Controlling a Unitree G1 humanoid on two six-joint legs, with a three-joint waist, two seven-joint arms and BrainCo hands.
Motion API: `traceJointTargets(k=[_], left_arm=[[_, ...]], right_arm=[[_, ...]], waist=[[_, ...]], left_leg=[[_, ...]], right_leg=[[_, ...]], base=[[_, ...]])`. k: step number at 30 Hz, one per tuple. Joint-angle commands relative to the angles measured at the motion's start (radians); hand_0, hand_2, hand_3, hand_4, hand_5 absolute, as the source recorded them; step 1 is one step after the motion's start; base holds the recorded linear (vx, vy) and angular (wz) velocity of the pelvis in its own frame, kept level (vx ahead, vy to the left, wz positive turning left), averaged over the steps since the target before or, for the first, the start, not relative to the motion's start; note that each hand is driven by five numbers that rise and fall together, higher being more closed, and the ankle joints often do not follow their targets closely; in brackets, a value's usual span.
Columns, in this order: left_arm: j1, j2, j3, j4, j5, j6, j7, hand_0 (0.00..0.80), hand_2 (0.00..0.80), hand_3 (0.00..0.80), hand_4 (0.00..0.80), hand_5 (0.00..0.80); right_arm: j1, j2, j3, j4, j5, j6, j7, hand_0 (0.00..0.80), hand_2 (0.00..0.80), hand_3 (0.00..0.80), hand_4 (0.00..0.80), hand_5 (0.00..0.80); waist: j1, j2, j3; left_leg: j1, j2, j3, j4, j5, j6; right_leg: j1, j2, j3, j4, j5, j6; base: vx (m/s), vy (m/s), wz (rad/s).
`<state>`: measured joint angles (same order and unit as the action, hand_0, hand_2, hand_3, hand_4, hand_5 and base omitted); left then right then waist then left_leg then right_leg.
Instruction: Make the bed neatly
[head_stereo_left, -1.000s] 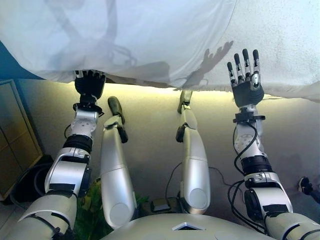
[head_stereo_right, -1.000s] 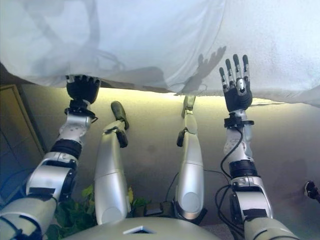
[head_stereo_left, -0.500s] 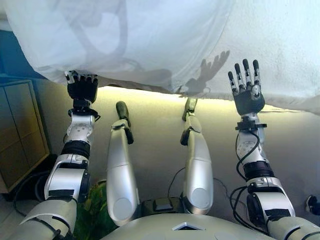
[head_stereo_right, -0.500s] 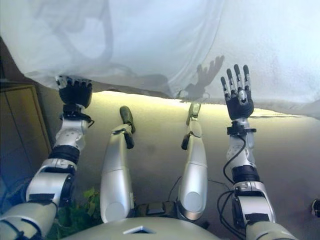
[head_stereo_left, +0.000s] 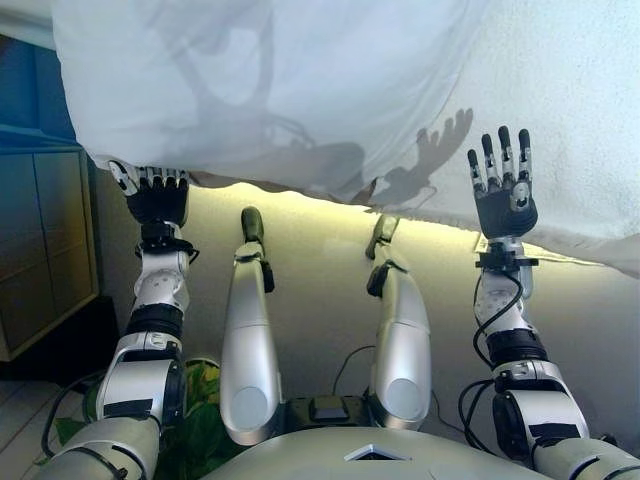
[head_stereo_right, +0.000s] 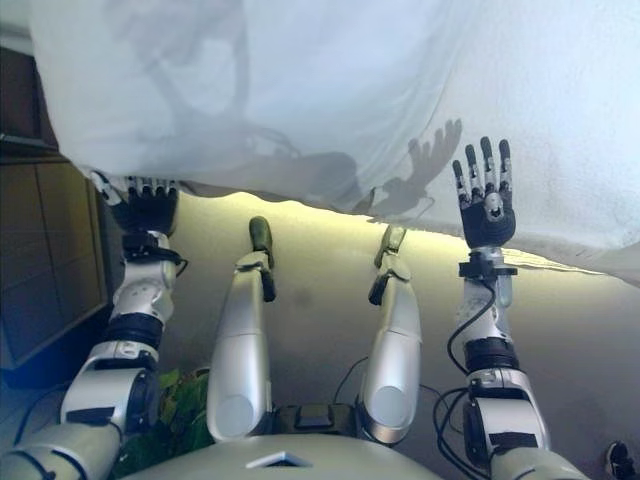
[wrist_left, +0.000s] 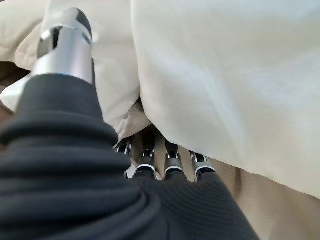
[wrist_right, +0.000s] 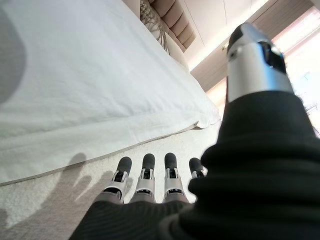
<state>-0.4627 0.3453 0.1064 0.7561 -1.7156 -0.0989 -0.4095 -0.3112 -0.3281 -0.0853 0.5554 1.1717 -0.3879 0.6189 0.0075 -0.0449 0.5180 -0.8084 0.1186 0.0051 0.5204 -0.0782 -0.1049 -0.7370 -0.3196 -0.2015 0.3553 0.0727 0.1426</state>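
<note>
Both hands are working at the near edge of the bed, where a white duvet (head_stereo_left: 300, 90) is lying spread and overhanging the side. Compared with a second ago, the whole scene has slid rightward and down in the head views, so the camera has shifted; more of the wooden cabinet (head_stereo_left: 45, 250) is now showing at the left. The left hand (head_stereo_left: 155, 195) is reaching under the duvet's hem as before. Its wrist view is showing what the head views are not: its fingers (wrist_left: 172, 162) are disappearing beneath the fold, spread open. The right hand (head_stereo_right: 487, 205) is staying released, fingers straight, over the white bed surface (wrist_right: 75, 195) beside the duvet's edge.
</note>
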Motion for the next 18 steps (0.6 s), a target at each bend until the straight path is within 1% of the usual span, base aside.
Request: traceJointTargets(k=[1,4,6,10,14,18], left_arm=[[0.069,0.057,0.207,0.066,-0.091,-0.145,0.072,0.0,0.0,0.0,0.0,0.0],[0.078,0.063,0.253,0.094,-0.099,-0.156,0.121,0.0,0.0,0.0,0.0,0.0],[0.071,0.074,0.281,0.126,-0.085,-0.18,0.178,0.0,0.0,0.0,0.0,0.0],[0.037,0.141,0.346,0.194,-0.053,-0.186,0.255,0.0,0.0,0.0,0.0,0.0],[0.022,0.206,0.387,0.227,-0.022,-0.185,0.321,0.0,0.0,0.0,0.0,0.0],[0.028,0.239,0.417,0.27,-0.006,-0.196,0.366,0.0,0.0,0.0,0.0,0.0]], right_arm=[[0.067,-0.042,-0.101,-0.046,0.014,-0.057,0.022,0.0,0.0,0.0,0.0,0.0],[0.067,-0.048,-0.111,-0.034,0.011,-0.056,0.028,0.0,0.0,0.0,0.0,0.0],[0.07,-0.043,-0.12,-0.021,0.01,-0.062,0.046,0.0,0.0,0.0,0.0,0.0],[0.073,-0.04,-0.127,-0.008,0.016,-0.056,0.08,0.0,0.0,0.0,0.0,0.0],[0.073,-0.033,-0.111,-0.003,0.019,-0.066,0.094,0.0,0.0,0.0,0.0,0.0],[0.07,-0.026,-0.104,0.002,0.02,-0.077,0.096,0.0,0.0,0.0,0.0,0.0]], waist=[[0.04,0.043,0.002],[0.039,0.046,0.002],[0.039,0.048,0.002],[0.043,0.044,0.001],[0.051,0.04,0.0],[0.06,0.037,-0.008]], left_leg=[[0.003,-0.038,0.013,-0.049,0.048,0.004],[0.013,-0.037,0.014,-0.055,0.05,-0.001],[0.021,-0.038,0.013,-0.062,0.054,-0.004],[0.03,-0.038,0.009,-0.064,0.061,-0.008],[0.033,-0.033,0.009,-0.067,0.065,-0.01],[0.035,-0.03,0.015,-0.075,0.071,-0.013]], right_leg=[[0.017,-0.053,0.008,0.052,-0.038,0.035],[0.025,-0.052,0.009,0.047,-0.043,0.039],[0.033,-0.053,0.01,0.044,-0.045,0.04],[0.047,-0.061,0.007,0.049,-0.045,0.041],[0.054,-0.066,0.001,0.05,-0.042,0.043],[0.066,-0.073,-0.012,0.039,-0.039,0.047]], base=[[0.0,0.0,0.0],[0.018,0.042,0.05],[0.022,0.056,0.03],[0.011,0.008,0.04],[0.01,-0.003,0.1],[0.0,-0.004,0.03]])
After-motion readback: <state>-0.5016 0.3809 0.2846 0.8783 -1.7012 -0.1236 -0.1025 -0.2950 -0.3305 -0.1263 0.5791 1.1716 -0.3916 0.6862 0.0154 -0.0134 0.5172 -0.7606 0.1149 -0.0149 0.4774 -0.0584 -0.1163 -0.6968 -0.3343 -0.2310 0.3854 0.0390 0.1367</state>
